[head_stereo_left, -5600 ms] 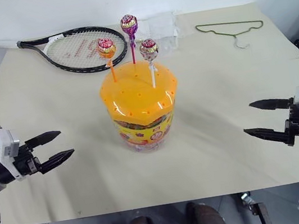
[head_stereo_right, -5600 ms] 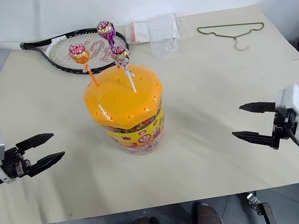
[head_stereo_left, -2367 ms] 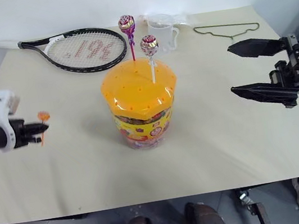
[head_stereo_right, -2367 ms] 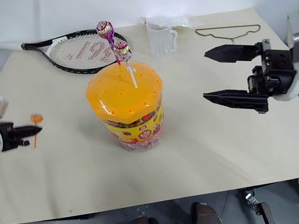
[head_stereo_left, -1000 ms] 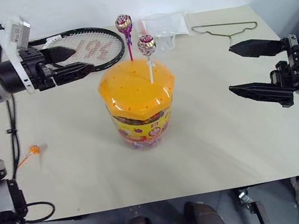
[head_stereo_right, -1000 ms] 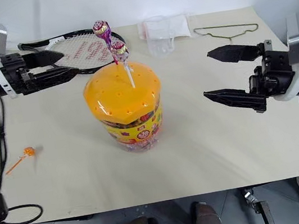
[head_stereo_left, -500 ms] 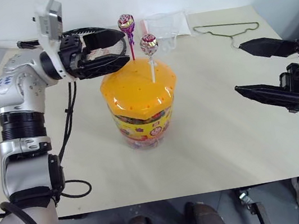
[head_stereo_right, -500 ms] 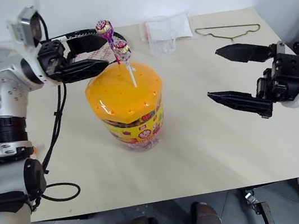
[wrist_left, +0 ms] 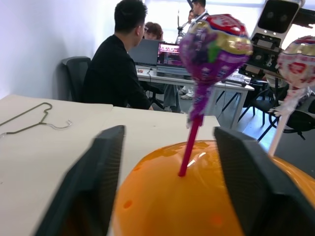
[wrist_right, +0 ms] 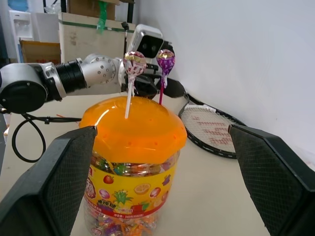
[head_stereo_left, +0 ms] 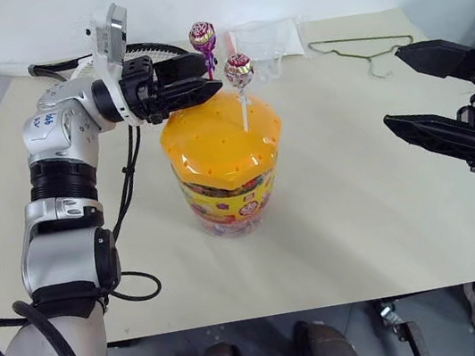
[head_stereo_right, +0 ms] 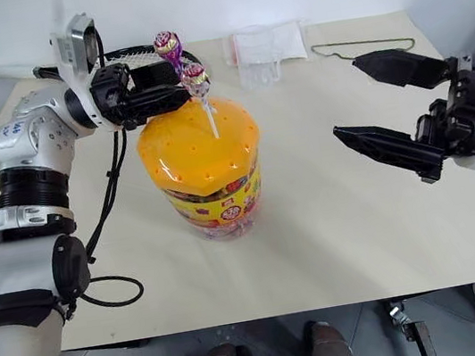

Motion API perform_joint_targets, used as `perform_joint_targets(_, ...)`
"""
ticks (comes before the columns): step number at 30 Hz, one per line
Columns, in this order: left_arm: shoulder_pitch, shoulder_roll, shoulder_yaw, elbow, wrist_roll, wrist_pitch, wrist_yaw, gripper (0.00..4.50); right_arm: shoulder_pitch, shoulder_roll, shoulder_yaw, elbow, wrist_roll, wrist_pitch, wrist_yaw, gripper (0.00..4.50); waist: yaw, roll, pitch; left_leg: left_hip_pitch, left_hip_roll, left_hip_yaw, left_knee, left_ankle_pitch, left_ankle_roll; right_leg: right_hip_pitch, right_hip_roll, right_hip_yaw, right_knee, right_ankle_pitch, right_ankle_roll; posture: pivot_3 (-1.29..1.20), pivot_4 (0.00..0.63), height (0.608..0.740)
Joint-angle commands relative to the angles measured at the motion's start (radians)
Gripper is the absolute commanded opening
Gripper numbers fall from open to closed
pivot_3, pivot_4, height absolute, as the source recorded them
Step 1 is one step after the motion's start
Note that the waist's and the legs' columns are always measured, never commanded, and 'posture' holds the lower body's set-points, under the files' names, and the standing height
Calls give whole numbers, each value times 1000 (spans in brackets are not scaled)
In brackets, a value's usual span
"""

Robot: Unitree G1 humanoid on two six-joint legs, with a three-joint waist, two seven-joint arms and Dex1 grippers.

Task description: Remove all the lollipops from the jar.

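A wide clear plastic jar (head_stereo_left: 227, 180) with a yellow printed label and a faceted orange lid dotted with small holes is seen standing near the middle of a beige worktop (head_stereo_left: 353, 223). Two lollipops are seen upright in holes of the lid: a purple-wrapped lollipop on a magenta stick (head_stereo_left: 203, 37) at about 12 o'clock on the lid, and a red-and-gold lollipop on a white stick (head_stereo_left: 239, 71) just beside it, toward 1 o'clock.

The left tool (head_stereo_left: 208, 76) is held level over the lid at about 11 o'clock, pointing toward the magenta stick. In the left wrist view its two black fingers (wrist_left: 86, 187) are shown apart, one on each side of the stick, not touching it. The right tool (head_stereo_right: 375, 102) is held at 3 o'clock from the jar, well apart from it, with its fingers spread wide and nothing between them.

At the far edge of the worktop, a black tennis racket (head_stereo_right: 133, 61) lies at 11 o'clock, a clear plastic cup (head_stereo_left: 266, 42) at 12 o'clock, and an olive wire hanger (head_stereo_left: 352, 47) at 1 o'clock.
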Motion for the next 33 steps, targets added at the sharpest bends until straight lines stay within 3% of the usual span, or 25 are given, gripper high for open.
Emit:
perform_joint_targets(1,-61,7,16,-22,5,9,1,1440,2,-18,-50,-29,10,-19,-1,4500,-1,0,0,0,0,0,0,0,0,0,0,0,0,0,0,0,150,740)
perform_joint_targets(6,-115,-2,37,0,1,-4,12,32,6,-16,-47,-17,-3,-30,10,4500,0,0,0,0,0,0,0,0,0,0,0,0,0,0,0,0,150,740)
perform_joint_targets(13,-235,-3,105,58,2,-57,124,32,4,-7,-34,-8,-14,-47,16,4500,-1,0,0,0,0,0,0,0,0,0,0,0,-1,0,0,0,150,740)
perform_joint_targets(16,-281,54,95,73,58,-39,208,32,-5,-5,-19,3,-19,-51,27,4500,-2,0,0,0,0,0,0,0,0,0,0,0,-1,0,0,0,150,740)
perform_joint_targets(20,-285,159,13,77,190,121,347,32,-23,-8,-2,15,-17,-44,35,4500,-13,0,0,1,0,0,-2,0,0,0,0,0,0,0,0,0,150,740)
perform_joint_targets(26,-110,336,-170,-70,376,460,417,32,-24,-12,8,38,-23,-37,61,4500,-14,0,0,1,0,0,-2,0,0,0,0,1,0,0,0,0,150,740)
perform_joint_targets(31,29,419,-229,-226,400,695,423,32,-39,-15,28,57,-31,-37,79,4500,-7,-5,3,0,0,0,-1,0,0,-1,0,1,0,0,0,0,150,740)
perform_joint_targets(33,171,490,-269,-363,382,806,396,32,-63,-18,52,80,-39,-38,97,4500,-4,-5,3,-1,0,0,-1,0,0,-1,0,1,0,0,0,0,150,740)
